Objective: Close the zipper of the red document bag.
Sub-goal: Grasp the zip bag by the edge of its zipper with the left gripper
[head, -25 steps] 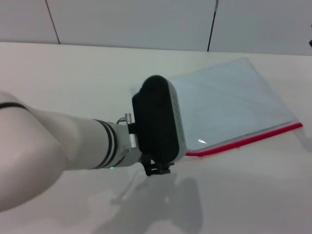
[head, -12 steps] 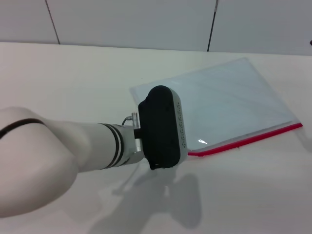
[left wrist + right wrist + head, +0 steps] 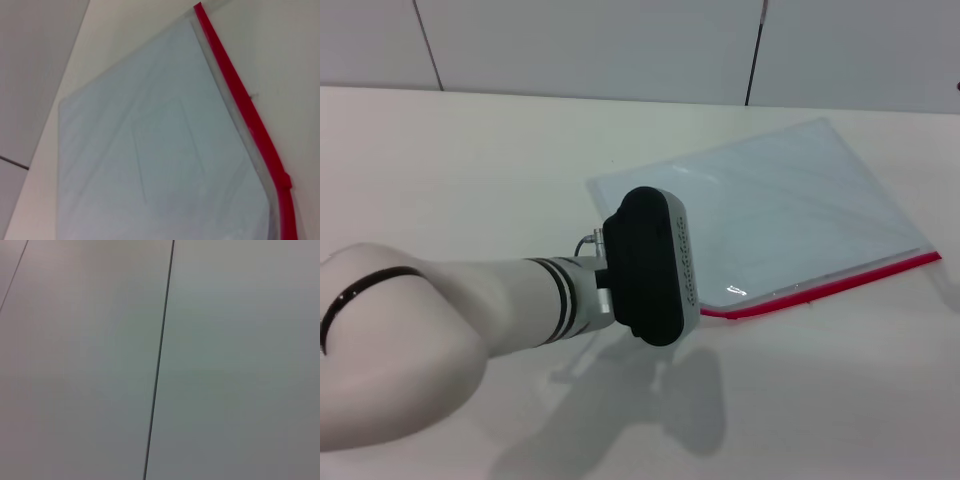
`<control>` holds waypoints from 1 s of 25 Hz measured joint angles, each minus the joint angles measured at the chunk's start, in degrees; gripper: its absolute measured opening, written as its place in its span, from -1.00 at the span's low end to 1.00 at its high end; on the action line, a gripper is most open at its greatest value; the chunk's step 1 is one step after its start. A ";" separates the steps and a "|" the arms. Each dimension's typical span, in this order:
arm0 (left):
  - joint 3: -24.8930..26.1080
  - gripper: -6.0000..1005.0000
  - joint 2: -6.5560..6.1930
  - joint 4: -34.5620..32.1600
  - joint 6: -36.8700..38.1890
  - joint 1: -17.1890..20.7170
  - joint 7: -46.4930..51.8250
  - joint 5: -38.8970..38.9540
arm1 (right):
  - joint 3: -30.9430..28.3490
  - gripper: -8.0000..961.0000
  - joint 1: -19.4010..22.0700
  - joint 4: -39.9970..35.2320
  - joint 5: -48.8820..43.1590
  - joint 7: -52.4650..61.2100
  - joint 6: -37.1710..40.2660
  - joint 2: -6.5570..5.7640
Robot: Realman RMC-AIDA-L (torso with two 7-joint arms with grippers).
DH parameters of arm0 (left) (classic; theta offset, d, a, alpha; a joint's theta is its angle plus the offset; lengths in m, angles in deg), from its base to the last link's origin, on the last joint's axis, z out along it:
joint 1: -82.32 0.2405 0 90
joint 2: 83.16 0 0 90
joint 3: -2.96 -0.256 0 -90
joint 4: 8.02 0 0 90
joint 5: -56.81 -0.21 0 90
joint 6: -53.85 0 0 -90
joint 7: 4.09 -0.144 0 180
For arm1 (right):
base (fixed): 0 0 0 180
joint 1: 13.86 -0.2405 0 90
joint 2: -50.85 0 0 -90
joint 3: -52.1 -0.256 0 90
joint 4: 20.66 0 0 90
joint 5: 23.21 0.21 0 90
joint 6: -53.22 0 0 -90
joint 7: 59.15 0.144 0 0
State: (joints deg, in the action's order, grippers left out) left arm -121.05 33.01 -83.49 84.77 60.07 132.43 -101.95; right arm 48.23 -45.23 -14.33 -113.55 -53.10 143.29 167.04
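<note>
The red document bag (image 3: 790, 205) lies flat on the white table, right of centre in the head view, a translucent pale-blue sheet. Its zipper (image 3: 840, 284) is the thin red strip along the long edge nearest me. The black end housing of my left arm (image 3: 650, 265) hovers over the bag's near left corner, by the zipper's left end, and hides the gripper beneath it. The left wrist view looks down on the bag (image 3: 150, 150) and the zipper (image 3: 240, 100), with a small bump on the strip (image 3: 285, 180). My right gripper is out of view.
The white table (image 3: 470, 170) stretches left of and behind the bag. A grey panelled wall (image 3: 620, 40) runs along its far edge. The right wrist view shows only wall panels (image 3: 225, 365) with a dark seam.
The left arm's black housing has shifted slightly down and toward me and turned. The small dark part that showed under it one second ago is now hidden. The bag has not moved.
</note>
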 joint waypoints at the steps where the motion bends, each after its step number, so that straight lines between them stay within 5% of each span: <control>1: -0.20 0.39 0.03 0.56 -0.88 -0.13 0.00 0.02 | 0.00 0.66 0.00 0.00 0.02 0.00 0.01 0.00; 12: -0.96 0.39 0.09 4.51 -5.29 -1.00 0.51 0.29 | 0.00 0.66 -0.01 0.00 0.04 0.17 0.02 0.00; 15: -0.96 0.02 0.11 4.85 -5.89 -1.10 0.70 0.29 | 0.03 0.66 0.00 0.00 -0.01 0.05 0.02 0.00; 25: -0.96 -0.69 0.06 5.69 -12.33 0.71 0.65 0.09 | 5.01 0.65 -1.10 -5.95 -10.48 -0.27 -0.16 -0.06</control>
State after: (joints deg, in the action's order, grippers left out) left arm -122.02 33.07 -77.80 72.44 60.78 133.07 -101.86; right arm 53.25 -46.33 -20.28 -124.02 -53.38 143.13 166.98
